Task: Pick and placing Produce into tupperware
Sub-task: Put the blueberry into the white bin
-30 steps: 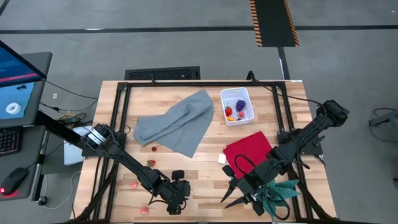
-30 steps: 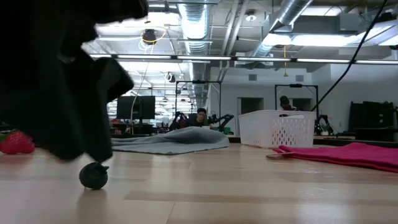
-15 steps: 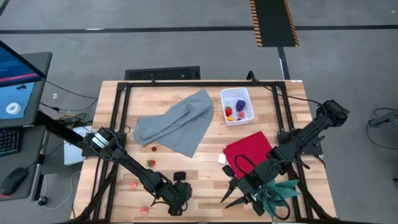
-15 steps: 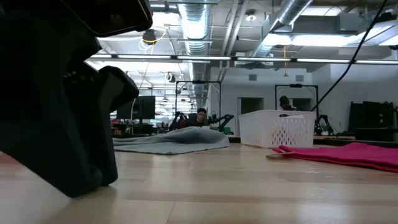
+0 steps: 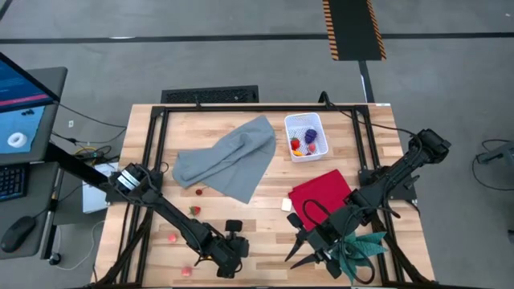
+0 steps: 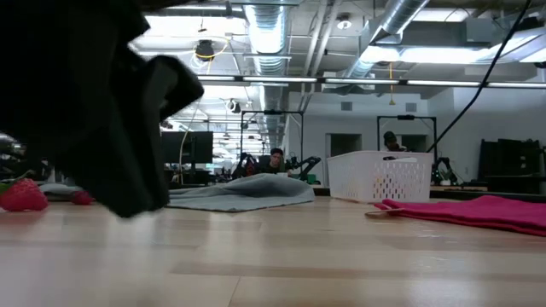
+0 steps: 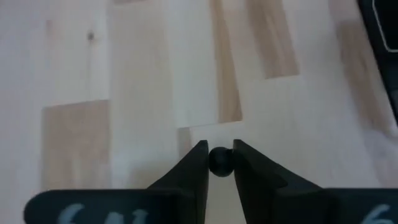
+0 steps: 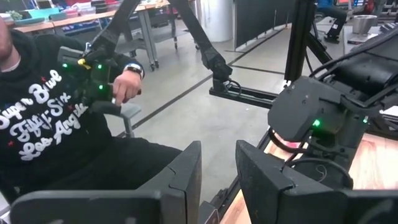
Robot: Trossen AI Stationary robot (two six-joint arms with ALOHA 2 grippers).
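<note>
inside tupperware — produce, grape included

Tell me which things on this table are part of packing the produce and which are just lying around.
For the job:
small white perforated plastic tub, some produce already inside
loose red and pink toy berries
small dark round berry between the left gripper fingers

Lying about:
crumpled grey cloth
flat red cloth
small white cube

Pale smooth wood table, soft grey cloth, red cloth, white perforated plastic tupperware, matt dark ball.
</note>
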